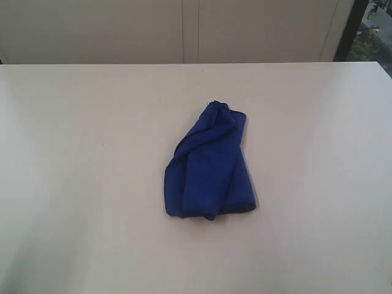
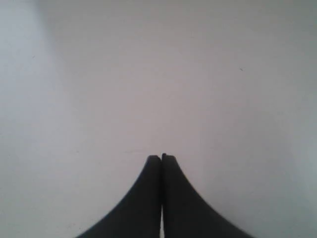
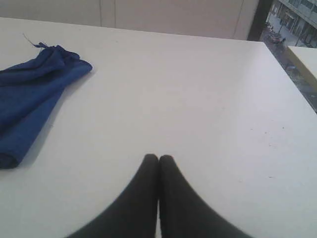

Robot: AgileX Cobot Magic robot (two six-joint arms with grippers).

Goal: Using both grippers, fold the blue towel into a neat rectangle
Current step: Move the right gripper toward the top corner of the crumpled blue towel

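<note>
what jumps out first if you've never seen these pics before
The towel, deep blue and loosely bunched rather than folded flat, lies alone near the middle of the pale table. In the wrist views the left gripper and right gripper are both shut and empty above bare tabletop. Neither touches the towel, and only the right wrist view shows it at all.

You will find nothing to read here. No text, label, brand or number is legible in any view.
</note>
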